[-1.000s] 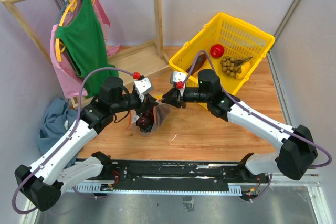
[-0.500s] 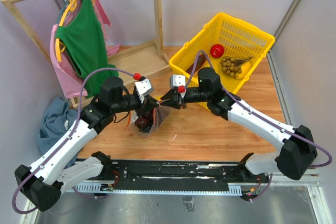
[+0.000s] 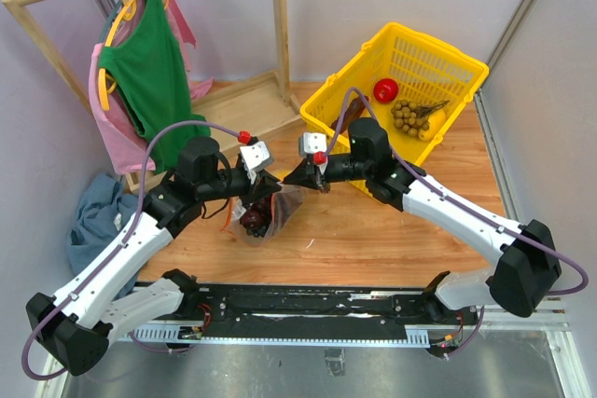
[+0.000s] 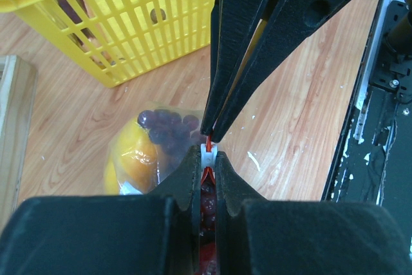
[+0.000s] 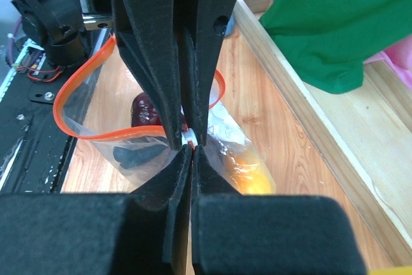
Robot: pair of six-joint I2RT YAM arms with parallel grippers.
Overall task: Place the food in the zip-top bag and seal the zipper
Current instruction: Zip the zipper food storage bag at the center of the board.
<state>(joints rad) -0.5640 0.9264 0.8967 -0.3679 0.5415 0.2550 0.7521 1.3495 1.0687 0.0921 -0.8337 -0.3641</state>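
Observation:
The zip-top bag [image 3: 259,219] hangs between my two grippers just above the wooden table. Through its clear plastic show the yellow bell pepper [image 4: 132,159], the dark purple grapes [image 4: 166,122] and something red, the watermelon [image 5: 143,111]. The red-orange zipper [image 5: 76,128] gapes in a loop on one side. My left gripper [image 4: 207,153] is shut on the white slider [image 4: 207,156] of the zipper. My right gripper [image 5: 193,149] is shut on the bag's zipper edge right beside the slider, tip to tip with the left gripper [image 3: 273,184]. In the top view the right gripper [image 3: 295,177] meets it over the bag.
A yellow basket [image 3: 466,67] at the back right holds a red round fruit [image 3: 385,90] and a brownish bunch [image 3: 409,116]. A wooden clothes rack with a green garment [image 3: 145,72] stands back left. A blue cloth [image 3: 93,216] lies left of the bag.
The right gripper has edged left up to the left gripper and closed on the bag's zipper edge. The left gripper keeps its grip; the bag has stayed about where it was.

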